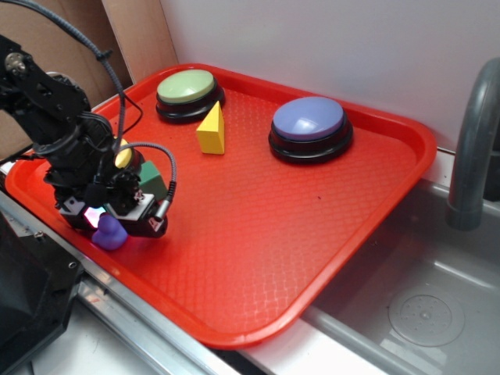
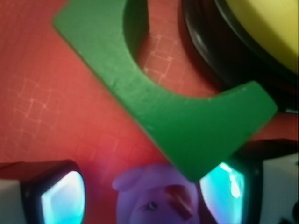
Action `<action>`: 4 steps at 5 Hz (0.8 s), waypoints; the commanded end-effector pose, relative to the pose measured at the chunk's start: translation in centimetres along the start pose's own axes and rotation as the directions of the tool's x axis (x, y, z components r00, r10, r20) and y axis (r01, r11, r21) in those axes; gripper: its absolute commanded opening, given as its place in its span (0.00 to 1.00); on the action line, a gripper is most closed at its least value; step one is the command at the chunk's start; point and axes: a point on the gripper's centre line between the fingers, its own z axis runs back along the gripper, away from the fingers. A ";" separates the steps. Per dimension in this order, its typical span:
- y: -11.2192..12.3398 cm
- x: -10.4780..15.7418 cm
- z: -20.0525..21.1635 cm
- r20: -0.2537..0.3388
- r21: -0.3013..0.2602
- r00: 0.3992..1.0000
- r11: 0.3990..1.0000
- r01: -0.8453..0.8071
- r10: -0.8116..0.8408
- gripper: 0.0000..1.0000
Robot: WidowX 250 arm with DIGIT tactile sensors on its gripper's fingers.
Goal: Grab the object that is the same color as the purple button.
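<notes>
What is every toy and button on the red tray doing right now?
Purple duck: upright on the tray, between the jaws.
Gripper: open around the duck.
Green block: lying flat beside the yellow button.
Yellow wedge: standing upright.
Purple button: untouched.
Green button: untouched.

A red tray (image 1: 375,226) carries a yellow wedge (image 1: 212,130), green block (image 2: 177,116) and green-topped button (image 1: 189,94).

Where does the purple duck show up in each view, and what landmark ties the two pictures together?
Exterior: the duck sits near the tray's left front edge, under the claw.
Wrist: the duck is at bottom centre, between the claw's lit fingers.
Shared landmark: the green block, just beyond the duck.
</notes>
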 end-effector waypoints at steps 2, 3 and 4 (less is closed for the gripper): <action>0.2 0.3 1.1 0.031 0.005 0.997 0.998 -0.070 0.070 0.00; 0.0 1.0 3.5 0.043 0.040 0.985 0.985 -0.171 0.169 0.00; -0.6 1.7 6.6 0.078 0.034 0.973 0.975 -0.221 0.218 0.00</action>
